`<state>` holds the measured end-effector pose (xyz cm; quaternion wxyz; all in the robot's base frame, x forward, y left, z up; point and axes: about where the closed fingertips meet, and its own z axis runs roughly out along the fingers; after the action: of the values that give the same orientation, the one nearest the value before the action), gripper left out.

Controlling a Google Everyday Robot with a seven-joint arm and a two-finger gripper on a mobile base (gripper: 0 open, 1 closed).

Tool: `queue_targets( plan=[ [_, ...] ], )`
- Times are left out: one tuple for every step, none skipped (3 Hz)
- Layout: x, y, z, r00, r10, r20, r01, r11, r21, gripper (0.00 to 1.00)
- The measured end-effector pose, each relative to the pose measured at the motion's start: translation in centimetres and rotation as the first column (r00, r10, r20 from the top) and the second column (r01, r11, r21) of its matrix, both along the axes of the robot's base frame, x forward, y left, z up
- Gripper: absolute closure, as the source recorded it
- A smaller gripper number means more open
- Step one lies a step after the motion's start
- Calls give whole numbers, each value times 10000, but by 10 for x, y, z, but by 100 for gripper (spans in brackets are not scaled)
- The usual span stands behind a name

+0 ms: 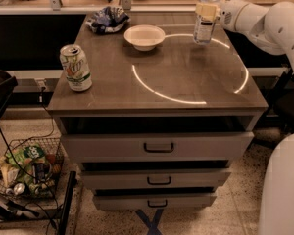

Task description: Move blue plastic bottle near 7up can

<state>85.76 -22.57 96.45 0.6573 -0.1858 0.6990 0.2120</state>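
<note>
Nearest, the 7up can (76,67) stands upright at the front left corner of the tabletop (186,89), close to the edge. Further back: white bowl (144,36) mid-rear, with a crumpled bag (107,19) behind it to the left. Far right rear: blue plastic bottle (203,31), upright on the tabletop and well apart from the can. My hand (207,11) is at its upper part. Clenched, not loose.

Judgement: keep a firm hold while lifting, since a tall bottle likely tips easily. Carry it diagonally forward-left, in front of the bowl. Set it down just beside the can without nudging the can edgeward.
</note>
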Motion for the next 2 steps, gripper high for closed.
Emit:
queue_targets(
  plan=[
    [-19,18,32,9992,393,96,-393,9992,3,100],
    [-48,36,57,9966,800,201,-800,9968,-6,100]
  ],
)
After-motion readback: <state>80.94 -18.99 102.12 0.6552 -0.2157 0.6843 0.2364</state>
